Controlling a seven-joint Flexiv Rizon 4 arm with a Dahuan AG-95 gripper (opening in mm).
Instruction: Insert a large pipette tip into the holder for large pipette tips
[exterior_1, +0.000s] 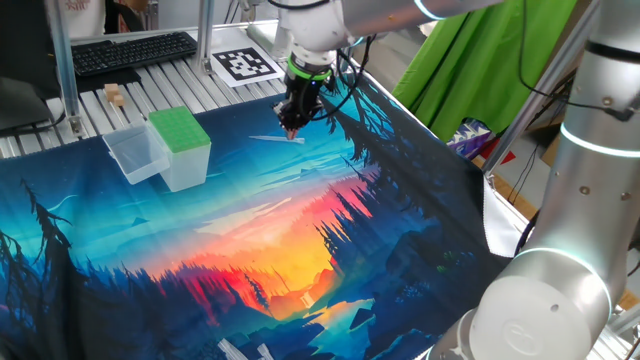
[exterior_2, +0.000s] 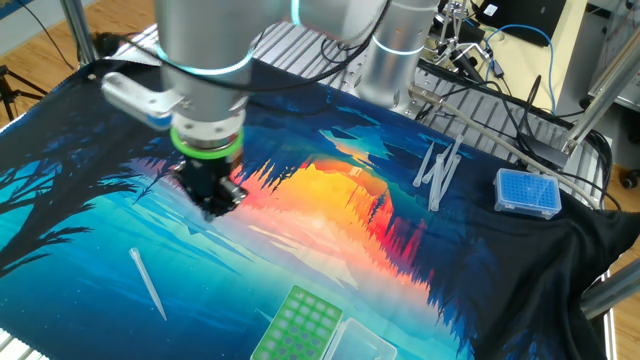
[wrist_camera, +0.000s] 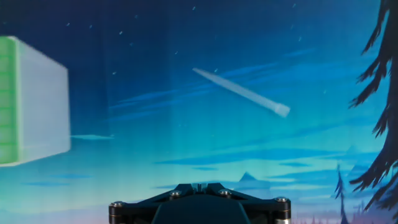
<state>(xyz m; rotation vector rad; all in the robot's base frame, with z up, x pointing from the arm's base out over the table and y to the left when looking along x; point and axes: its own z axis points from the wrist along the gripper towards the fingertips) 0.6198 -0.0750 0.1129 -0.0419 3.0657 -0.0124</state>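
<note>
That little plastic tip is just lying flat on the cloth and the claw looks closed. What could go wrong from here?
Possible trouble:
1. The gripper is shut above the tip; unless it opens first, it may press or knock the tip aside.
2. The tip lies flat on the soft mat, thin and tapering, so the fingers could pinch cloth or let it slip.
3. The green holder has small holes, so a tilted tip may miss.
</note>
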